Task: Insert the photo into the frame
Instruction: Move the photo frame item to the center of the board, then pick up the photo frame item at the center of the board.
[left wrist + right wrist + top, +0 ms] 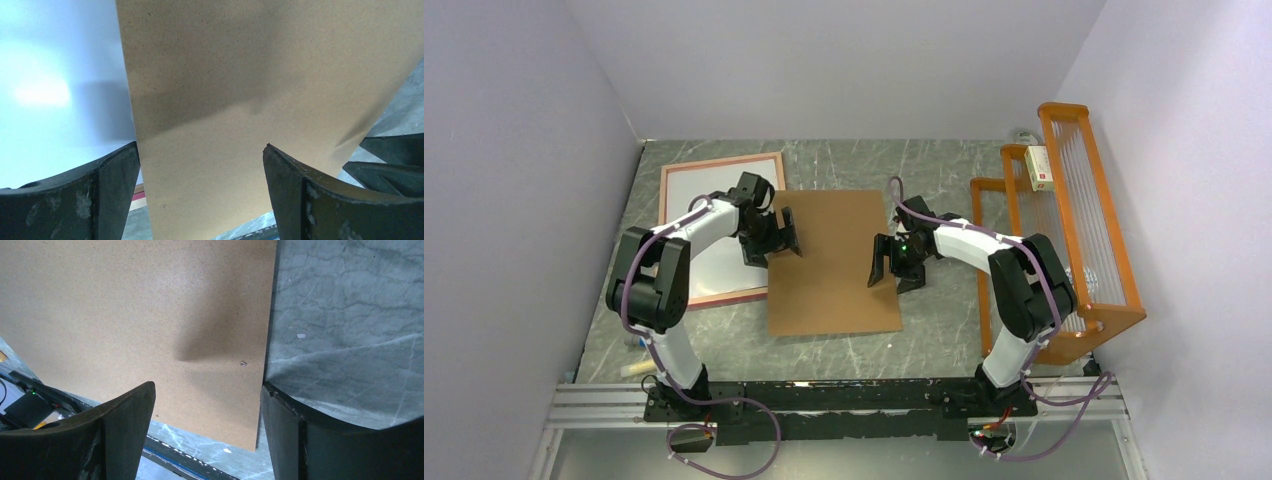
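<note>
While both pairs of jaws are spread wide with nothing gripped, the left gripper [771, 243] is seen over the left edge of the brown backing board [834, 290], and the right gripper [894, 272] over its right edge. Both arms are bent at the elbow and reached inward from their bases, wrists tipped down towards the board, which is laid partly over the frame's right side and partly over the grey marbled table [924, 170]. Whether any fingertip touches the board cannot be told. At far left, just beside the board, the photo [694, 190] is seen inside the frame [724, 160], white back up and partly covered by the left arm. An orange wire rack [1104, 260] is seen at right.
</note>
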Available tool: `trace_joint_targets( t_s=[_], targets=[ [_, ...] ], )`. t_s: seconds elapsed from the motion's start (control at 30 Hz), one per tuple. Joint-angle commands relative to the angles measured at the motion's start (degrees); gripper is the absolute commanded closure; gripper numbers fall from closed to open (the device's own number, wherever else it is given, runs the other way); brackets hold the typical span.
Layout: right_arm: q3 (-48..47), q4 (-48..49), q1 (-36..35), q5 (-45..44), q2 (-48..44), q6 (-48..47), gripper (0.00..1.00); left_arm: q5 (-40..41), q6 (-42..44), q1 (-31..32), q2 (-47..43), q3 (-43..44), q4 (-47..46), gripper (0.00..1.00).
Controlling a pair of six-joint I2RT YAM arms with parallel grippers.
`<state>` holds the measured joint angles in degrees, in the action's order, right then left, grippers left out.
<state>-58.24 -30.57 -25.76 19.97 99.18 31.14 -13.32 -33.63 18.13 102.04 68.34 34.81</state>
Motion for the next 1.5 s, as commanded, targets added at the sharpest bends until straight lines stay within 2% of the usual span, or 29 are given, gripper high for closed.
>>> trace_joint_targets(
  t_s=[0.0, 0.13, 0.27, 0.53, 0.67, 0.77, 0.97, 1.07, 1.13, 1.3, 1.47],
  targets=[
    [-0.83, 13.86, -2.04, 5.61, 2.16, 1.73, 0.21, -14.56, -2.38, 0.44, -0.62, -2.17, -1.4, 0.08],
    [-0.67, 14.08, -2.02, 6.06, 2.16, 1.73, 0.21, -20.29, -3.51, -1.25, 0.32, -3.8, -3.87, 0.12],
    [-0.73, 14.17, -2.04, 6.39, 2.16, 1.69, 0.21, -26.2, -5.4, -3.66, -1.4, -5.53, -8.13, 0.22],
    [-1.29, 13.98, -1.96, 6.59, 1.51, 0.96, 0.21, -38.14, -5.36, -6.02, -4.36, -3.35, -12.04, 0.64],
    [-2.32, 12.71, -1.93, 6.23, 0.85, -0.37, 0.21, -40.02, -3.61, -6.4, -4.35, -0.29, -10.63, 0.79],
    [-3.68, 10.98, -1.94, 4.63, -0.28, -1.16, 0.21, -40.79, -1.61, -6.35, -3.66, 3.01, -7.92, 0.96],
    [-8.57, 3.65, -1.93, -8.66, -5.29, -3.66, 0.18, -34.37, 2.46, -6.35, -3.93, 12.76, 3.8, 0.97],
    [-10.38, 0.57, -2.06, -16.58, -8.29, -5.8, 0.15, -31.1, 2.09, -6.35, -4.01, 18.22, 7.65, 0.97],
    [-10.95, 0.47, -3.06, -18.64, -10.83, -7.66, 0.13, -29.33, 1.02, -6.35, -3.91, 20.66, 9.15, 0.98],
    [-11.6, 3.35, -12.92, -27.5, -18.75, -14.21, 0.11, -27.48, -1.66, -6.35, -3.09, 25.29, 11.42, 0.97],
    [-12.45, 3.98, -24.58, -34.41, -22.54, -17.08, 0.09, -25.73, -3.91, -6.35, -2.11, 28.16, 12.22, 0.97]
  ],
)
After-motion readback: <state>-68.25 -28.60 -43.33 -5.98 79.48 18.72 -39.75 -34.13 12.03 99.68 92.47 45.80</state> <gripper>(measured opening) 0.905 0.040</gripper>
